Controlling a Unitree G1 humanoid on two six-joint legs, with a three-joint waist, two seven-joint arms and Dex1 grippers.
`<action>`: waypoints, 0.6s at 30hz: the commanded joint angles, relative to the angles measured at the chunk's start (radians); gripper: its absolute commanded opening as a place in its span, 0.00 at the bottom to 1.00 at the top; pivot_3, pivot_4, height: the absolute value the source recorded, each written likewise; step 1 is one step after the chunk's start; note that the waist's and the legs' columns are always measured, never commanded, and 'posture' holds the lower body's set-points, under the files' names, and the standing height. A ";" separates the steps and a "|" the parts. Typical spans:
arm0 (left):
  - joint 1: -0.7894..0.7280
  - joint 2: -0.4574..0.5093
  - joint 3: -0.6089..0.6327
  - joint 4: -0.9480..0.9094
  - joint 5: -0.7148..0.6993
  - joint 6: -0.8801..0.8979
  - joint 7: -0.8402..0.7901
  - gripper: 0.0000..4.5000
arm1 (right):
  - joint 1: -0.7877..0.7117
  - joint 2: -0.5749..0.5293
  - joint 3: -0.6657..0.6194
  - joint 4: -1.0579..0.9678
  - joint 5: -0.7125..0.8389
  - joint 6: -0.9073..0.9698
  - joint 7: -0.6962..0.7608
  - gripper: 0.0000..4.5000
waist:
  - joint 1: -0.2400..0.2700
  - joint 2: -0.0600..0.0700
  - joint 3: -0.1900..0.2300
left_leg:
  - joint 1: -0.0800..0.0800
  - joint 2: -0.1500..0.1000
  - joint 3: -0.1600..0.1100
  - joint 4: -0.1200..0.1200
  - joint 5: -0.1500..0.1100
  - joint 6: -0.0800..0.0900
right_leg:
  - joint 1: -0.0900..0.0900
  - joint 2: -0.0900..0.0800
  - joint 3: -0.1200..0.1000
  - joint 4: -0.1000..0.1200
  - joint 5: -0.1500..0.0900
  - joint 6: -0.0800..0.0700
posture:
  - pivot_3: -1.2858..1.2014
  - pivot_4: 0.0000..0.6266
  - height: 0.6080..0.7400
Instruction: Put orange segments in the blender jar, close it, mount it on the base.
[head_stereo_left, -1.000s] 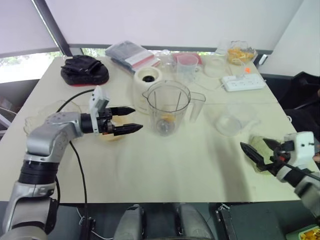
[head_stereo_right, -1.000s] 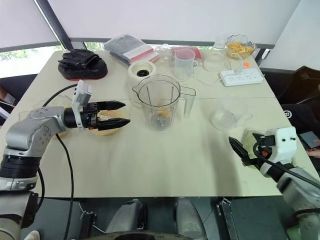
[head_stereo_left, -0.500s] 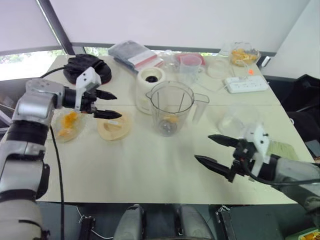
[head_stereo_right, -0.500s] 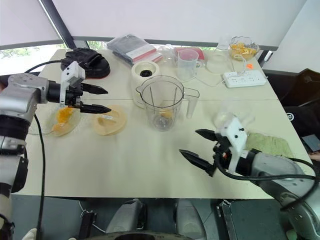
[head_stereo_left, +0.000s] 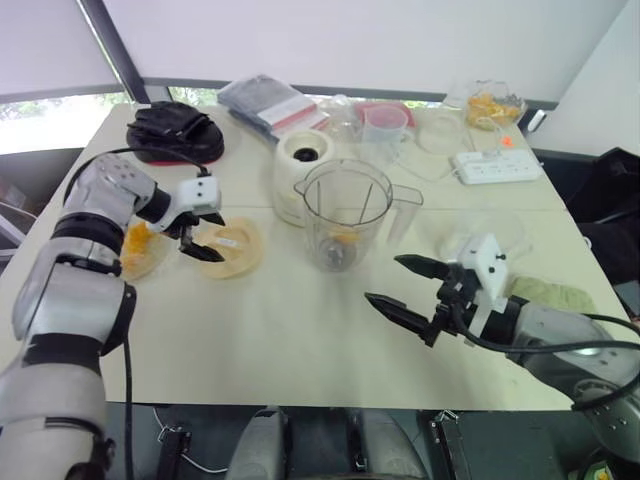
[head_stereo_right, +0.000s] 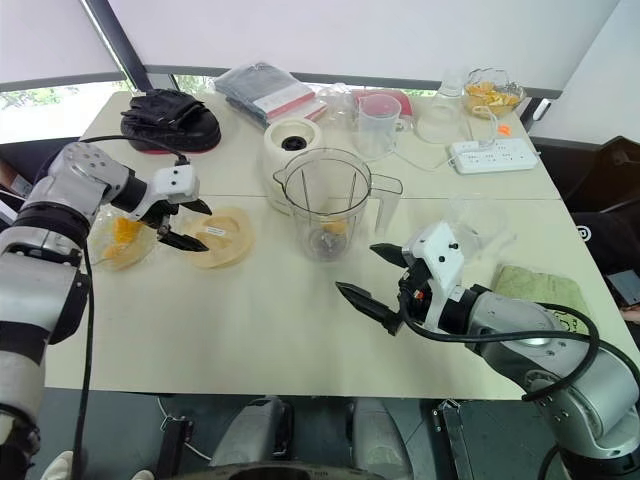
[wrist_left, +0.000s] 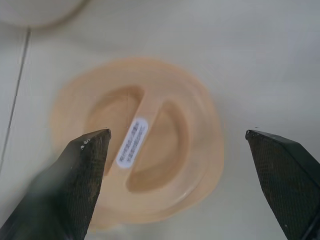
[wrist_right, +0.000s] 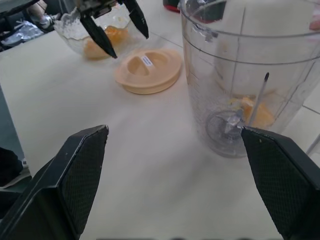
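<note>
The clear blender jar (head_stereo_left: 345, 212) stands open at mid-table with a few orange segments (head_stereo_left: 340, 238) by its blade (wrist_right: 225, 125). More orange segments (head_stereo_left: 137, 243) lie in a clear bowl (head_stereo_right: 100, 250) at the left. Behind the jar sits the cream base (head_stereo_left: 303, 160). A pale yellow lid (wrist_left: 145, 145) lies flat between bowl and jar. My left gripper (head_stereo_left: 212, 238) is open and points down over the lid's left side, holding nothing. My right gripper (head_stereo_left: 383, 279) hovers open and empty just right of and in front of the jar.
A black pouch (head_stereo_left: 170, 135) and a plastic packet (head_stereo_left: 270, 105) lie at the back left. A measuring cup (head_stereo_left: 385, 125), a power strip (head_stereo_left: 497, 165) and a glass bowl of scraps (head_stereo_left: 490, 105) are at the back right. A clear container (head_stereo_left: 480, 232) and a green cloth (head_stereo_left: 545, 292) are beside my right arm.
My left gripper has tipped downward and now hangs over the lid. My right gripper swung in from the table's right edge toward the jar, then held still.
</note>
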 joint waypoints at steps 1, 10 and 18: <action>-0.037 0.008 -0.024 0.030 0.087 -0.057 0.085 1.00 | -0.018 -0.014 -0.003 -0.014 -0.008 -0.013 0.013 0.98 | 0.000 0.000 0.000 | 0.000 0.000 0.000 0.000 0.000 0.000 | 0.000 0.000 0.000 0.000 0.000 0.000 | 0.52 0.24 1.00; -0.043 -0.020 -0.011 0.069 0.172 -0.042 0.207 1.00 | -0.058 -0.086 -0.029 0.049 -0.012 -0.009 0.095 0.98 | 0.003 -0.001 0.000 | 0.000 0.000 0.000 0.000 -0.001 0.002 | 0.000 0.000 0.000 0.000 0.000 0.000 | 0.52 0.24 1.00; -0.046 -0.073 -0.001 0.080 0.199 -0.017 0.283 1.00 | -0.071 -0.124 -0.037 0.068 -0.011 0.000 0.137 0.98 | 0.005 -0.001 0.000 | 0.000 0.000 0.000 0.000 0.000 0.001 | 0.000 0.000 0.000 0.000 0.000 0.000 | 0.52 0.24 1.00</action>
